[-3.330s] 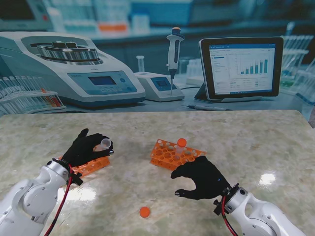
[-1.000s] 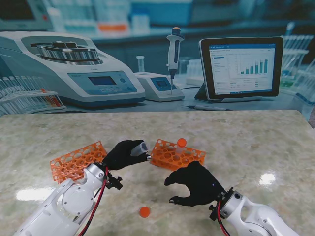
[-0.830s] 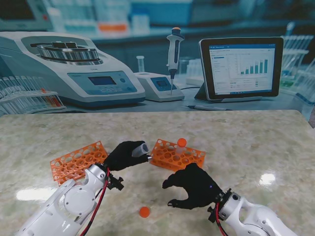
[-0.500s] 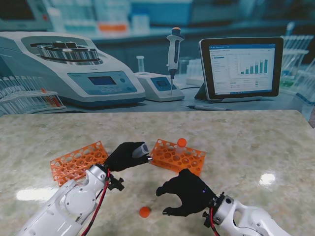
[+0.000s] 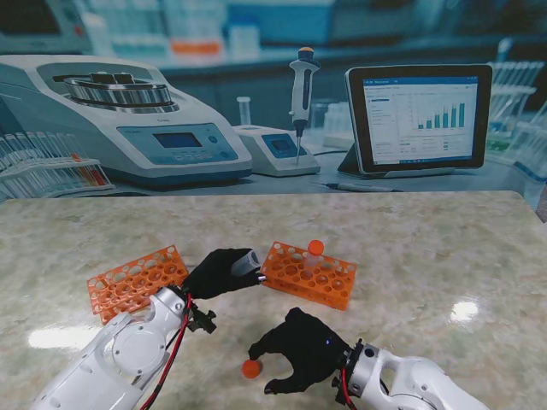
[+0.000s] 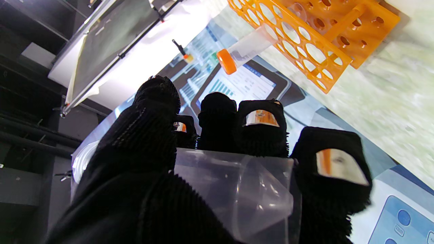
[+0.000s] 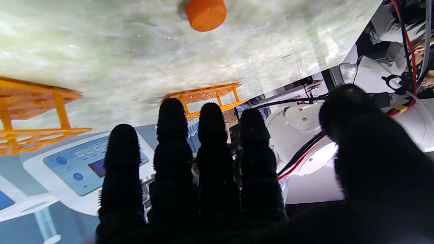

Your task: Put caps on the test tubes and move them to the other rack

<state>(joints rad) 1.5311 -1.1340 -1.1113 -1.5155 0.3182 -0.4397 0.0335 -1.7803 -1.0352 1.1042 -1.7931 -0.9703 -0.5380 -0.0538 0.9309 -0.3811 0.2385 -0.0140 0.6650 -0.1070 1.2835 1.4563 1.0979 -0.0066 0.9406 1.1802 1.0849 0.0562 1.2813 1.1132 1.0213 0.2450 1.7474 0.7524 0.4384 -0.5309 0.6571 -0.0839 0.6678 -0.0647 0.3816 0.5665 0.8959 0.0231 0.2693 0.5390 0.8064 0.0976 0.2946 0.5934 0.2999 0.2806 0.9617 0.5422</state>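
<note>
Fingers, left hand [image 5: 220,272]: wrapped round a clear, uncapped test tube [image 5: 245,260]; in the left wrist view the fingers [image 6: 261,118] curl round the tube's [image 6: 237,189] body, and a clear length of it shows below the fingertips
Fingers, right hand [image 5: 299,346]: spread and holding nothing; palm toward the table, over the marble [image 5: 444,248] on the side nearest me; in the right wrist view four fingers [image 7: 173,135] stand apart with the thumb off to one side
Loose cap [image 5: 250,369]: orange, lying on the marble just beside the right hand's fingertips; whether they touch is hard to make out; it sits clear of the fingers in the right wrist view [image 7: 205,13]
Right rack [image 5: 309,274]: orange; one capped tube [image 5: 314,251] stands in it; the left hand's tube mouth is just beside its left end
Left rack [image 5: 135,280]: orange; its near end is hidden behind the left forearm; holes look unfilled where visible
Background: blurred lab backdrop; details unclear
</note>
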